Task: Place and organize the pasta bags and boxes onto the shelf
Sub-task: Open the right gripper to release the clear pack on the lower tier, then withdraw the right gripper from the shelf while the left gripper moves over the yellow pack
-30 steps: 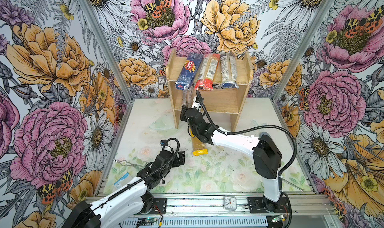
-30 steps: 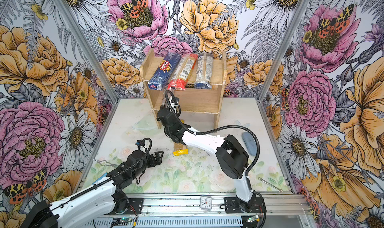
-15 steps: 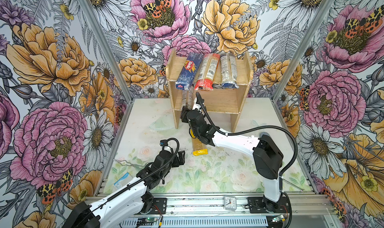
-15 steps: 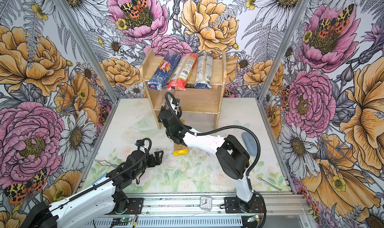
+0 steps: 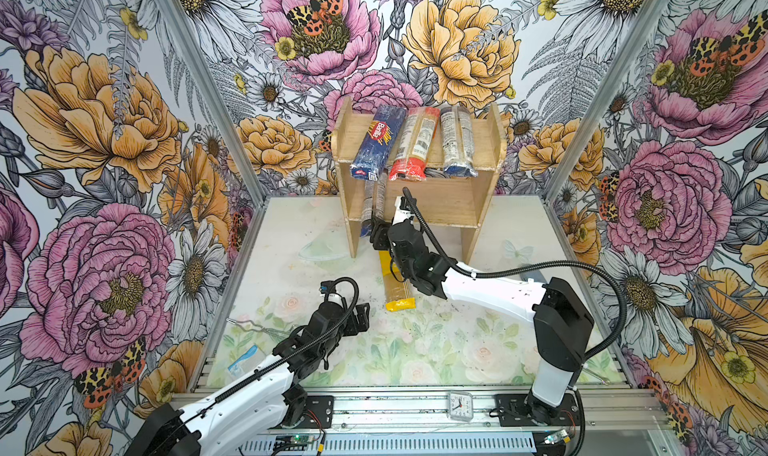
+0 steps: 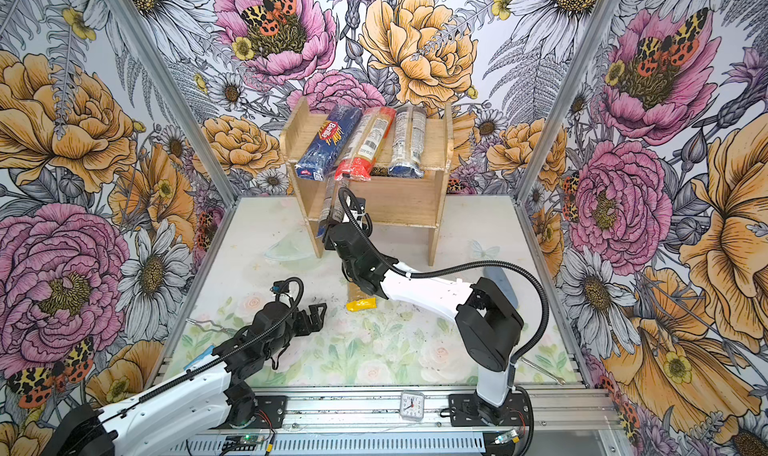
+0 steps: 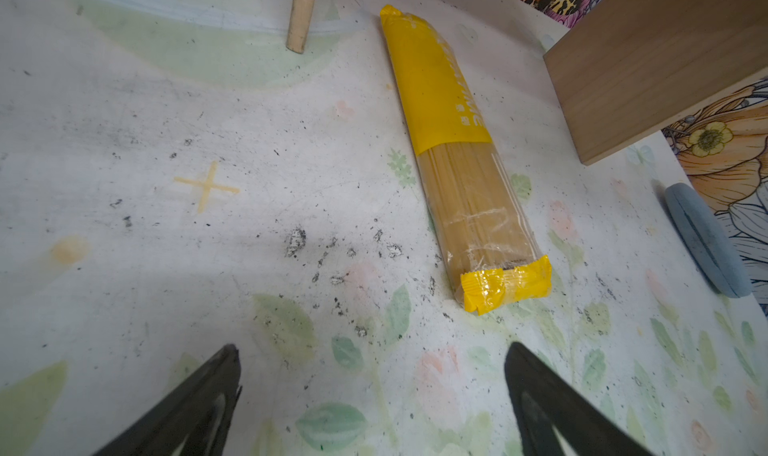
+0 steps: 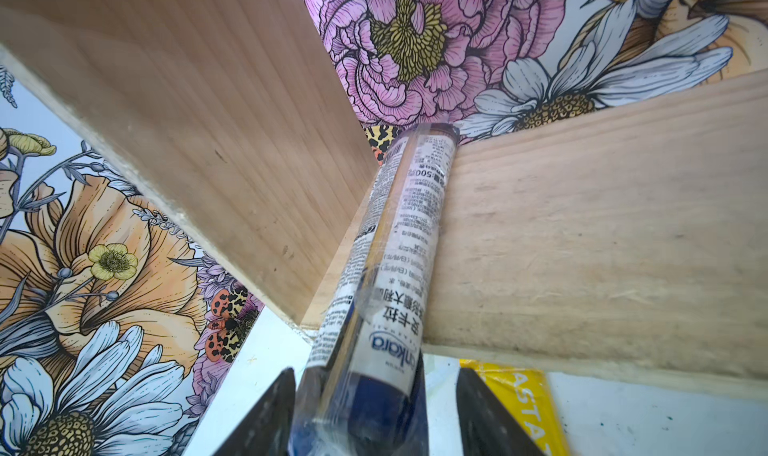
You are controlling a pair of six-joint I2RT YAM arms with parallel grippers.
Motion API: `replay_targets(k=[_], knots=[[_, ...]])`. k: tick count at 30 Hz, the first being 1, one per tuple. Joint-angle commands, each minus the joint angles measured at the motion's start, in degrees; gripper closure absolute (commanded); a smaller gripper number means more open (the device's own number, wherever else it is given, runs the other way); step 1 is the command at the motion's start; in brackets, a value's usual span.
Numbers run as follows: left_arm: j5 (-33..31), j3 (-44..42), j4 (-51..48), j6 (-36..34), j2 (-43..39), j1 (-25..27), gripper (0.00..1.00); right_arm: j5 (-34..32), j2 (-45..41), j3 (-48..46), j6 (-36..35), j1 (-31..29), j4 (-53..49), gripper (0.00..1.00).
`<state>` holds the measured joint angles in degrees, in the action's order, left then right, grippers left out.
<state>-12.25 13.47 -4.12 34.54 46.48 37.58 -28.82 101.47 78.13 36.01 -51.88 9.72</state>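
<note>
Both top views show the right gripper (image 5: 374, 231) at the lower tier of the shelf (image 5: 449, 204), the slim grey-labelled bag (image 5: 368, 200) tucked left against the side panel (image 5: 347, 184), seemingly to save room; left wrist: left gripper (image 7: 372, 391) spread wide, facing the yellow-ended bag (image 7: 469, 175) on the table (image 7: 166, 267); right wrist: jaws parted, gap beside that slim bag's dark end.

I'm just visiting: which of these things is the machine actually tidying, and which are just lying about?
Part of the job: wooden shelf; Barilla box, red-ended bag and dark-ended bag on its top tier; slim grey-labelled bag on the lower tier; yellow-ended spaghetti bag on the table.

Just lying about: small clock, white-blue packet, grey-blue oval object.
</note>
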Motion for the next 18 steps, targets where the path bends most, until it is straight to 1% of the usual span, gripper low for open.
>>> replay_targets(k=[1, 6, 10, 11, 14, 18], knots=[[1.88, -0.4, 0.28, -0.18, -0.64, -0.49, 0.01, 4.09, -5.98, -3.77, -3.12, 0.48, 0.09, 0.36], [1.95, 0.34, 1.45, -0.31, 0.59, 0.19, 0.01, 9.26, -15.18, -14.05, -4.33, 1.86, -0.83, 0.35], [0.73, 1.44, 2.78, -0.23, 3.17, 2.65, 0.01, 11.85, -24.14, -23.89, -6.14, 2.38, -2.7, 0.35], [-1.5, 1.76, 3.16, -0.1, 3.99, 3.27, 0.01, 11.82, -26.39, -26.26, -5.87, 2.51, -2.9, 0.35], [-3.69, 3.27, 4.65, 1.05, 7.96, 5.57, 0.01, 9.52, -34.61, -34.96, -2.87, 3.71, -3.78, 0.34], [-10.2, 5.76, 5.97, 3.51, 14.37, 9.34, 0.01, 6.73, -43.84, -42.84, 0.94, 5.46, -6.01, 0.34]])
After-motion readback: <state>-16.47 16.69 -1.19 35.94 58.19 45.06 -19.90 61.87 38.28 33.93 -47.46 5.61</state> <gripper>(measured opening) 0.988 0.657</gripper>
